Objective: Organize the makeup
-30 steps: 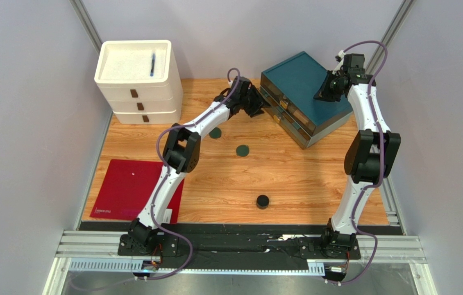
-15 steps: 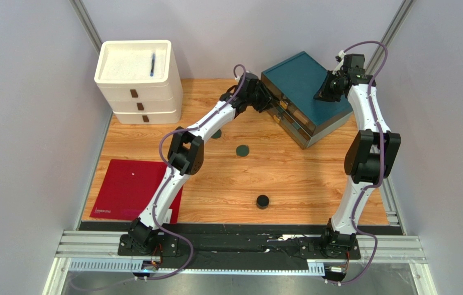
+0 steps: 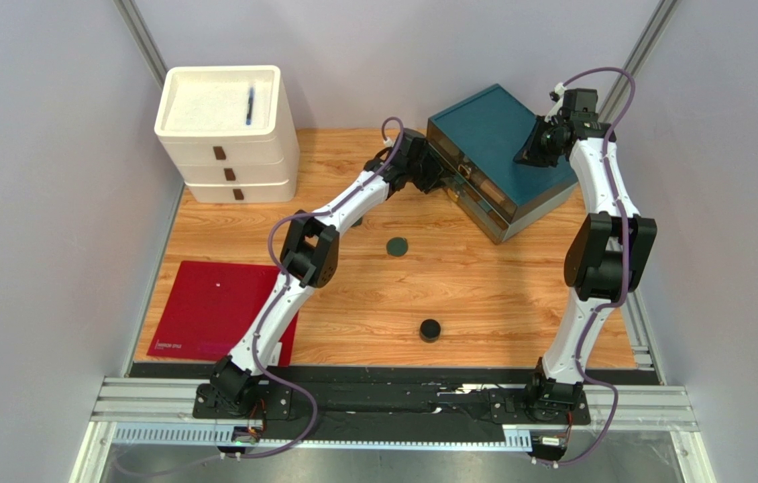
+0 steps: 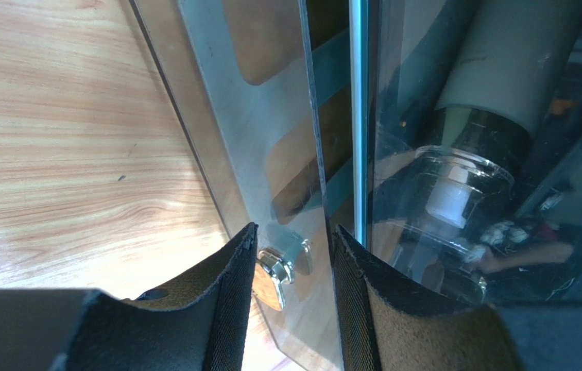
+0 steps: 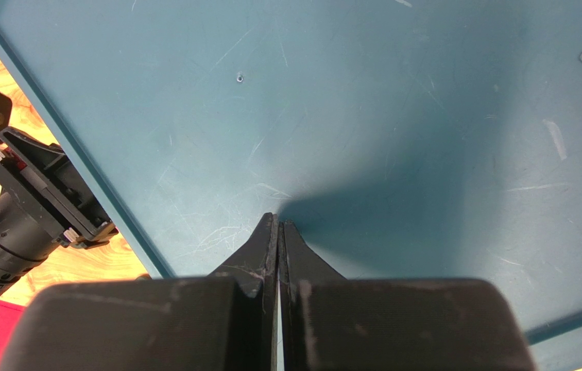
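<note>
Left gripper (image 4: 292, 236) has reached the drawer knob (image 4: 282, 263) — jaws narrowing around it (not clamped yet); drawer pull likely next.

At the back left corner of the table (image 3: 514, 292) we find a stack of drawers (image 3: 227, 151), with a pen (image 3: 250, 104) lying in its top tray. At the back right stands a cabinet (image 3: 494, 136), turned askew. A mat (image 3: 207, 302) lies at the front left. Mid-table sits a disc (image 3: 397, 246), and nearer the arms' bases a jar (image 3: 430, 329). The left gripper (image 4: 294, 232) straddles a knob (image 4: 282, 259) on the cabinet's drawer front, with a bottle (image 4: 464, 178) lying behind that front. The right gripper (image 5: 279, 228) touches the cabinet's top.
</note>
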{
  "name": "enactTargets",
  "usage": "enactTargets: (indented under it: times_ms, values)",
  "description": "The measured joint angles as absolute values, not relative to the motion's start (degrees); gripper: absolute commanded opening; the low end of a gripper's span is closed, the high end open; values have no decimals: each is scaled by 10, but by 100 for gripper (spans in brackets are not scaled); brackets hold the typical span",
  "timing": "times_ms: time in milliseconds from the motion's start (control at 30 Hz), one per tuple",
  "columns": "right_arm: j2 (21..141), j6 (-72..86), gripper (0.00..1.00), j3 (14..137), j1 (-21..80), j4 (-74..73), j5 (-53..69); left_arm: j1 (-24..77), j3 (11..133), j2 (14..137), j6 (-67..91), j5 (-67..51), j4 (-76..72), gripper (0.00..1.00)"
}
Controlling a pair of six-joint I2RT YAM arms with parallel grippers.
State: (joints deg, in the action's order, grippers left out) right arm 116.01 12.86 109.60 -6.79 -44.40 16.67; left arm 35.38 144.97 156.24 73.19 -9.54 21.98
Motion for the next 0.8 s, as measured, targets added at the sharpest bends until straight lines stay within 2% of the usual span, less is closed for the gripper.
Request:
enactTargets:
  times_ms: [100,167,233,333,800]
  values:
    - [1160,129,0,1096,-68,-444,167,354,1463,1569,734,-93,224,47]
    - [1160,129,0,1096,-68,-443,168,354,1468,1573,734,-93,225,41]
    - [1160,129,0,1096,-68,-443,168,354,1468,1573,734,-94,225,30]
    - [1160,129,1,1096,-68,-443,169,355,1475,1573,729,-95,231,22]
    - [1160,129,0,1095,-69,-443,169,334,1419,1533,703,-135,255,24]
